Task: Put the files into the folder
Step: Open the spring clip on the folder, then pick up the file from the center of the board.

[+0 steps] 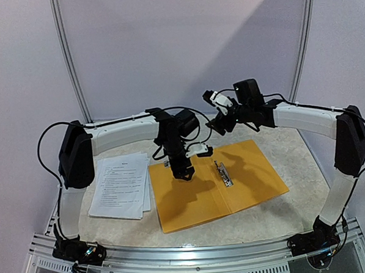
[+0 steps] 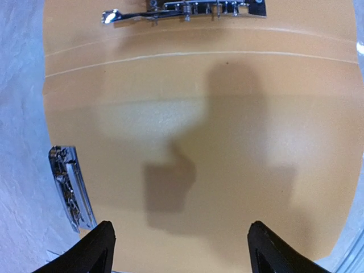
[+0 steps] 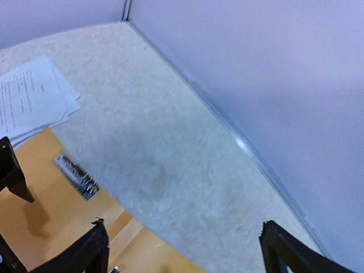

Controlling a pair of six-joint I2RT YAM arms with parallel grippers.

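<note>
Top external view showed folder (image 1: pixel 216 187) open flat under the spread, empty left jaws, right jaws also spread empty above its far edge, files (image 1: pixel 121 185) stacked just left of the left jaws, probably needing one edge pinched, then dragged flat.

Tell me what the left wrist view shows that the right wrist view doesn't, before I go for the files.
Only the left wrist view: the folder seen close up, its open inner face filling the frame, and the long metal clip near the top edge.

Only the right wrist view: the files, fanned on the table next to the folder, and the wall.

Both: the orange folder and the short metal bar at its edge. Each view also shows its own gripper open: the left gripper over the folder, the right gripper over the table.
</note>
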